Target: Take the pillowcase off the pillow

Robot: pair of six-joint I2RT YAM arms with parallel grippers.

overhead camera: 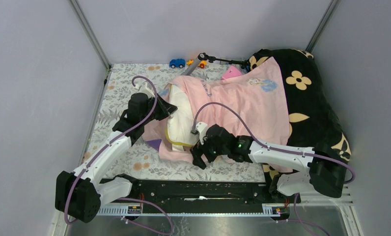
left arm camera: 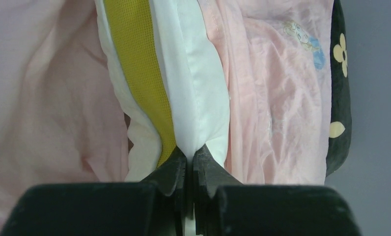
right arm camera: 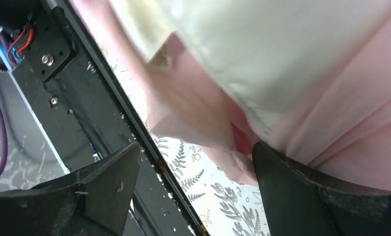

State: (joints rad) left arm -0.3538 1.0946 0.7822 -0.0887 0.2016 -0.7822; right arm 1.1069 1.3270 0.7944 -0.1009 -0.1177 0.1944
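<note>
No text, label, brand, number or sign can be read in any view. The only printed marks are pictures and a short line of lettering on the pillowcase, too small to read. A small blue-and-yellow cartoon figure (left arm camera: 306, 42) sits on the thin pale pink fabric pillowcase (left arm camera: 277, 108), up and right of the left gripper (left arm camera: 189, 153). Tan flowers (left arm camera: 340, 51) mark the black plush blanket (left arm camera: 342, 98) further right.

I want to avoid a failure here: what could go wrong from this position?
1. The left gripper pinches only a thin edge of the pillow beside its yellow trim; it may slip under a pull.
2. The right gripper is open where the pillowcase lies bunched against the pillow; closing might catch both layers.
3. The pillowcase rests partly on the black blanket, which could drag along.
</note>
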